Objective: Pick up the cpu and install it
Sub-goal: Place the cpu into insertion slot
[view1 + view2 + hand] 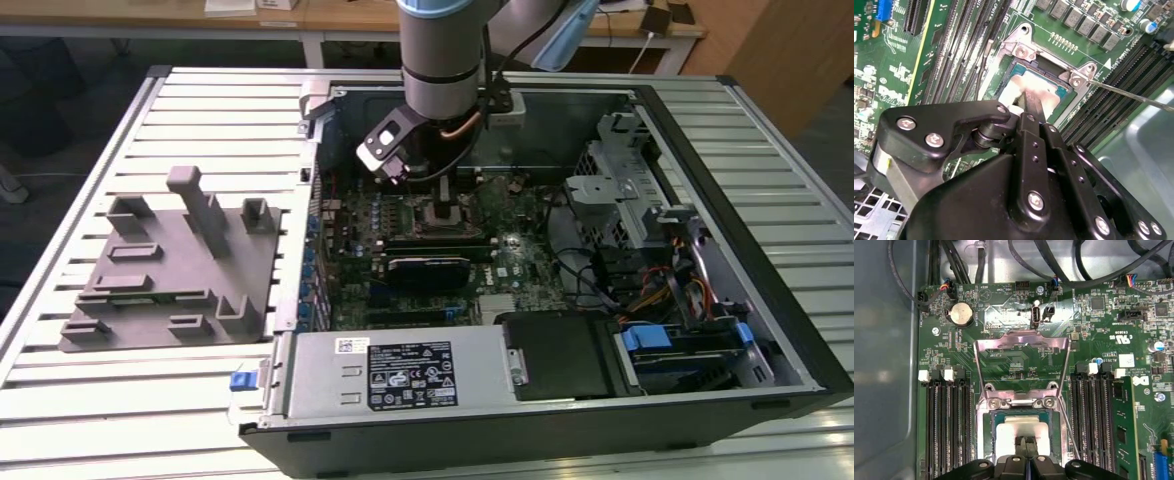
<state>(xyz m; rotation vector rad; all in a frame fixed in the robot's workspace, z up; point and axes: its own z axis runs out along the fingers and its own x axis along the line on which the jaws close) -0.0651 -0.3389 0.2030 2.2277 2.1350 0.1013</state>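
My pincer [1030, 101] is clenched: fingers pressed tight together, nothing visible btwn them. The tips point down at the cpu [1008, 429], which lies flat in the socket frame [1019, 47] directly under the pincer. They sit over approx the middle of its shiny top. Can't tell if they touch it or hang just above.

The metal load plate [1024, 347] is flipped open and stands tilted up off the motherboard [1094, 340] just beyond the pincer. The thin lever [1134, 96] is swung free off to one side. RAM slots [949, 430] run along both sides of the socket, so they flank the pincer. A coin battery [960, 314] sits farther out, past the open plate.

In the exterior view my arm [441, 60] reaches down into the open PC case [561, 440], w/ the pincer end low over the board. The grey fixture [174, 280] w/ upright posts stands on the slatted bench [120, 400] outside the case, well apart from the pincer.
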